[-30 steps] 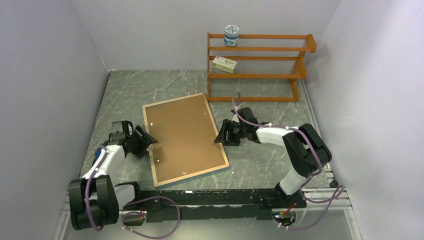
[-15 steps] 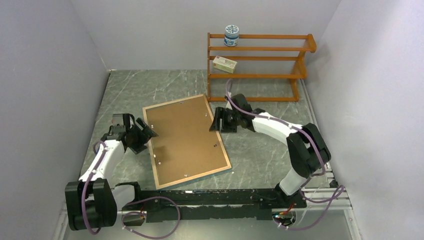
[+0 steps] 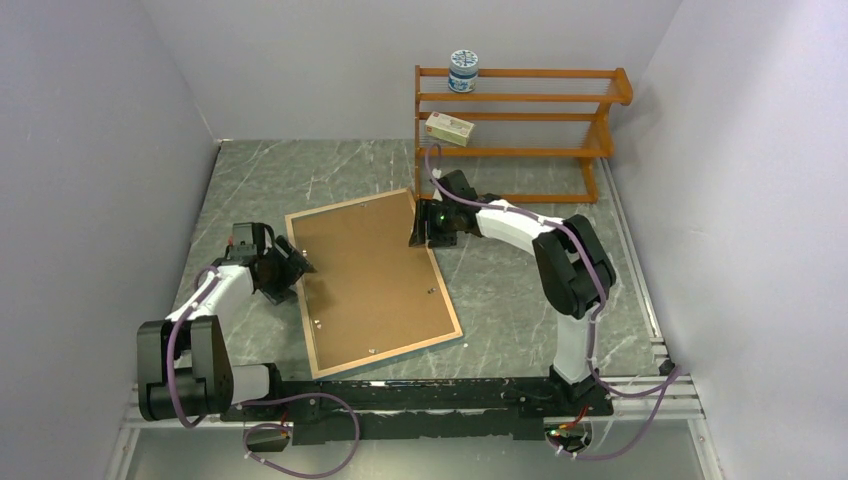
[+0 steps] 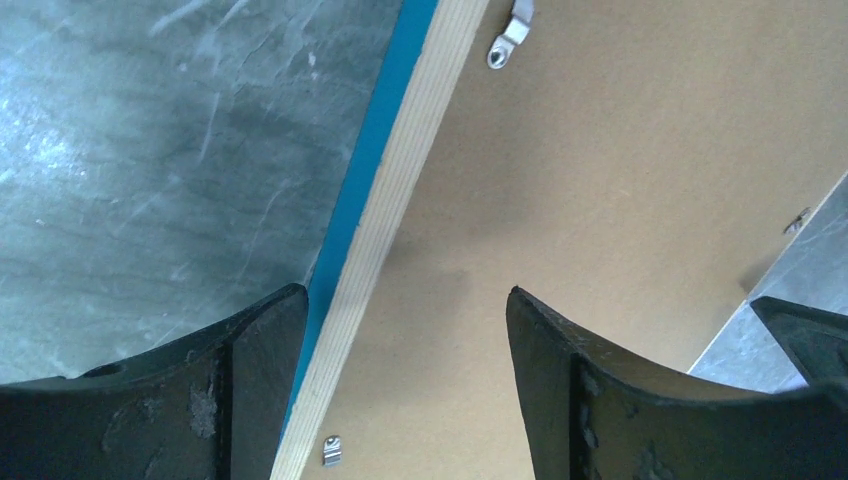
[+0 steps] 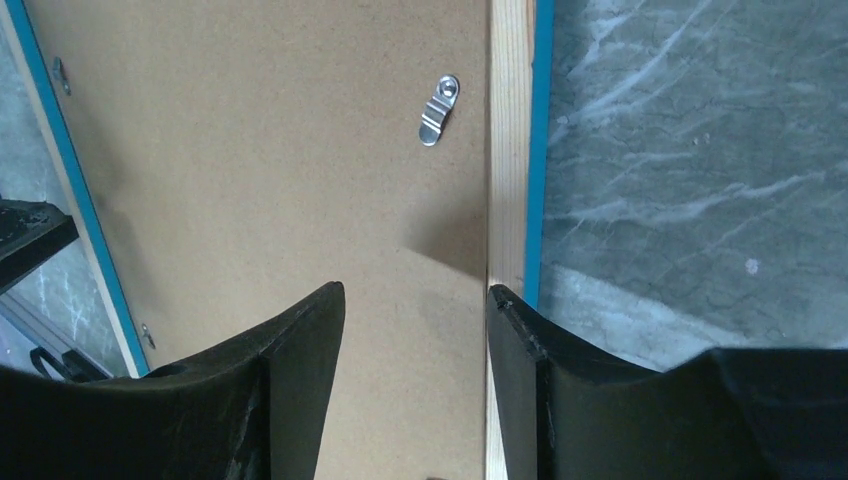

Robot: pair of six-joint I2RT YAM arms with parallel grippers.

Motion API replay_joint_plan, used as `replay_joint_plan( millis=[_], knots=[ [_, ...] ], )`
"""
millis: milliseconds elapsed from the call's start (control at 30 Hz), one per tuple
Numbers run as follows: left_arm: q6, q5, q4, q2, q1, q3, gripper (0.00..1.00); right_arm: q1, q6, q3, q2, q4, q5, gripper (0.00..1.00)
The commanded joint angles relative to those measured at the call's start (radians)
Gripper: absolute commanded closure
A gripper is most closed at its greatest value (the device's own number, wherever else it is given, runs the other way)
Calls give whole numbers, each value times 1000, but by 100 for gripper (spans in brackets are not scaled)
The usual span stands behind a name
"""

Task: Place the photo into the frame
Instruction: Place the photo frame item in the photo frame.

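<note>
The frame lies face down mid-table, its wood-coloured back rim up and its blue edge showing. A brown backing board fills it, with metal clips along the rim. The photo is hidden. My left gripper is open at the frame's left side, and in the left wrist view its fingers straddle the rim. My right gripper is half open at the frame's right side near the far corner. One of its fingers is over the rim, the other over the board.
An orange-brown shelf rack stands at the back right with a white jar on top and a small box on its middle shelf. Grey walls close in on three sides. A rail runs along the near edge.
My right gripper has slid along the frame's right side toward the far corner. My left gripper has shifted a little farther back at the left rim. The frame has hardly moved.
</note>
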Motion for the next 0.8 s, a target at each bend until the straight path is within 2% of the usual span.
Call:
replay_joint_plan(
  millis=[0, 200, 533, 767],
  knots=[
    [9, 34, 64, 3, 0, 1, 23, 2, -10, 74, 29, -13, -1, 43],
    [10, 64, 76, 21, 0, -13, 23, 2, 8, 74, 73, -8, -17, 43],
    [14, 152, 114, 77, 2, -12, 24, -6, 38, 75, 117, 68, -195, 42],
    [25, 135, 86, 66, 11, 3, 24, -9, 14, 87, 62, 53, -123, 42]
  ],
)
